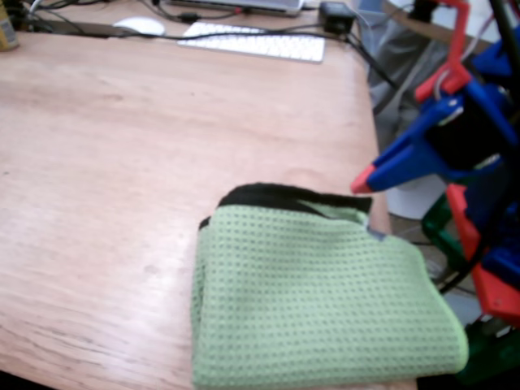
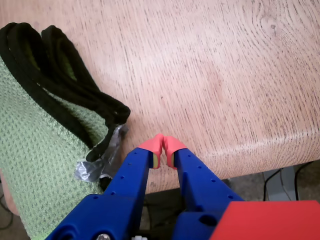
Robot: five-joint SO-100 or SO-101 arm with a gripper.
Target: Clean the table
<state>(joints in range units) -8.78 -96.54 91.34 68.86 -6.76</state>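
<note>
The table (image 1: 122, 162) is a wide reddish-brown wooden top with visible grain; it also fills the wrist view (image 2: 210, 65). A folded green waffle-weave cloth (image 1: 317, 309) with black edging lies at its near right corner; it also shows at the left of the wrist view (image 2: 35, 150), with a scrap of grey tape on its corner. My blue gripper (image 2: 163, 145) with red fingertips (image 2: 152, 144) is shut and empty, hovering at the table's edge just right of the cloth's black hem. In the fixed view it (image 1: 363, 180) hangs by the table's right edge.
A white keyboard (image 1: 252, 41), a white mouse (image 1: 140, 25), cables and a black adapter (image 1: 335, 15) lie along the far edge. A yellow object (image 1: 6, 28) stands at the far left. Beyond the right edge are the floor and green parts (image 1: 443, 223).
</note>
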